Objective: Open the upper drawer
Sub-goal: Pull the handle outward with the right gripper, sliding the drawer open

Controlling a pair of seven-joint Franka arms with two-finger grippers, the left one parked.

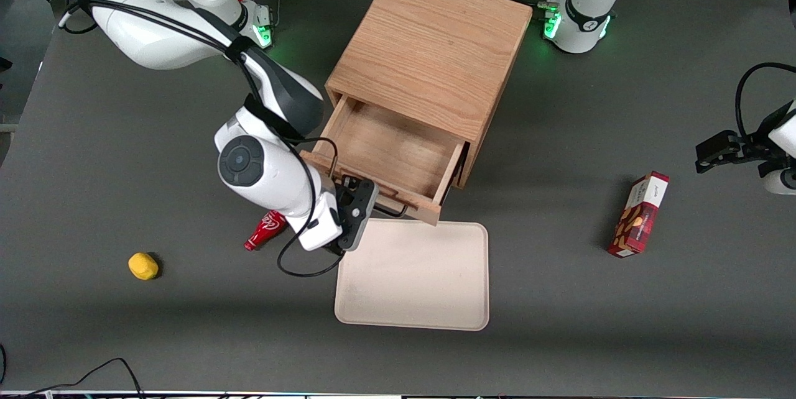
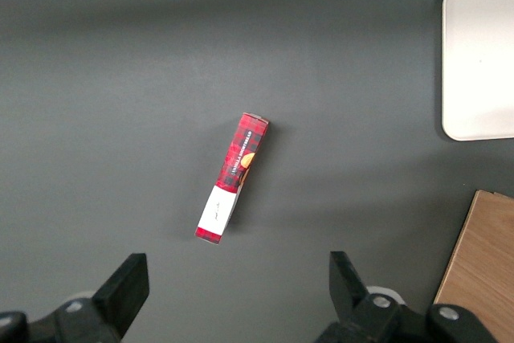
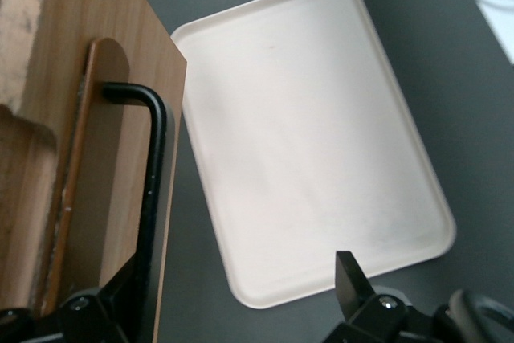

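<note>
The oak cabinet (image 1: 429, 45) stands mid-table. Its upper drawer (image 1: 392, 150) is pulled well out toward the front camera, and its light-wood inside is bare. The drawer's black wire handle (image 1: 390, 210) runs along the drawer front (image 3: 120, 182) and shows in the right wrist view (image 3: 152, 190). My right gripper (image 1: 356, 215) is open at the handle's end nearer the working arm. In the wrist view the gripper (image 3: 229, 283) has its fingers spread wide, with the handle just inside one finger (image 3: 108, 299) and not clamped. The lower drawer is hidden under the open one.
A cream tray (image 1: 413, 275) lies on the table just nearer the camera than the drawer front, also in the wrist view (image 3: 313, 142). A red bottle (image 1: 266, 230) lies beside my wrist, a yellow object (image 1: 143, 265) farther toward the working arm's end. A red snack box (image 1: 639, 214) lies toward the parked arm's end.
</note>
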